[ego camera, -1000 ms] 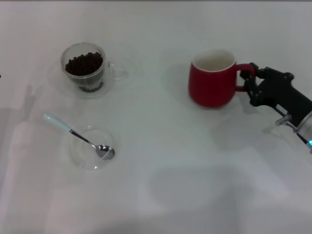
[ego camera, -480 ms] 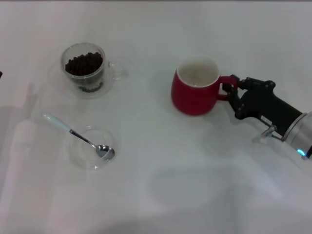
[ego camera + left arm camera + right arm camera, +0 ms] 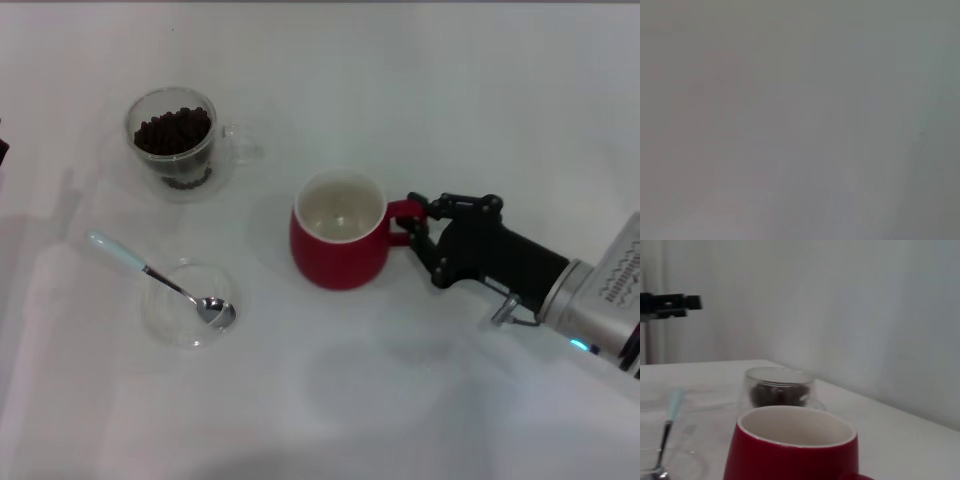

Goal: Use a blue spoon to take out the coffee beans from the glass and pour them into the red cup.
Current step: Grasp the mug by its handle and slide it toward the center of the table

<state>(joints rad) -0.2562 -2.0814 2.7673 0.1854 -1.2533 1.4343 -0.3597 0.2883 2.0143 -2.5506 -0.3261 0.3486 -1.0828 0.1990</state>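
Observation:
The red cup stands upright near the table's middle, its white inside empty. My right gripper is shut on its red handle from the right. The glass with coffee beans stands at the back left. The blue spoon lies at the front left, its silver bowl resting in a clear saucer. The right wrist view shows the red cup close up, with the glass, the beans and the spoon beyond it. My left arm is parked at the far left edge.
The white table carries only these things. A dark piece of my left arm shows far off in the right wrist view. The left wrist view shows only a blank grey surface.
My right gripper has carried the red cup leftward and nearer the front, from the back right to the table's middle. The glass, spoon and saucer have not moved.

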